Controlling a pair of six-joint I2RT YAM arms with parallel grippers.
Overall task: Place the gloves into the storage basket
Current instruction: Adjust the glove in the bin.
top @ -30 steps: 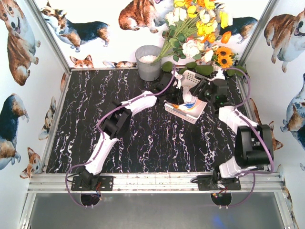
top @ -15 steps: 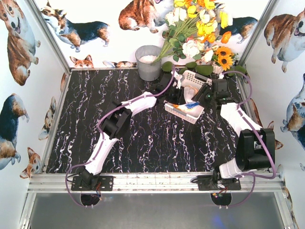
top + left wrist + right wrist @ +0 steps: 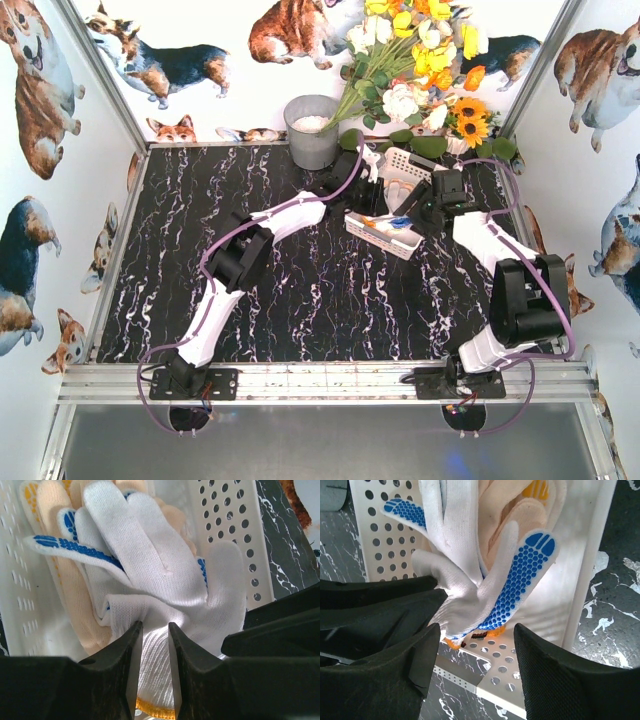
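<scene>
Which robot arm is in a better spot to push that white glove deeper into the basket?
Left, probably. The left gripper is closing on the white glove lying in the storage basket; the right gripper hangs open, gripping nothing.

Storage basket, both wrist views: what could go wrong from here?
1. The left gripper is closing on the white glove near its cuff; retreating without opening could drag it out of the storage basket.
2. The right gripper, open, hangs close beside the left one at the basket; they could collide or shove it.

white gloves (image 3: 160, 565) with blue dots, white perforated basket (image 3: 225, 535), black marbled table (image 3: 300, 290)
</scene>
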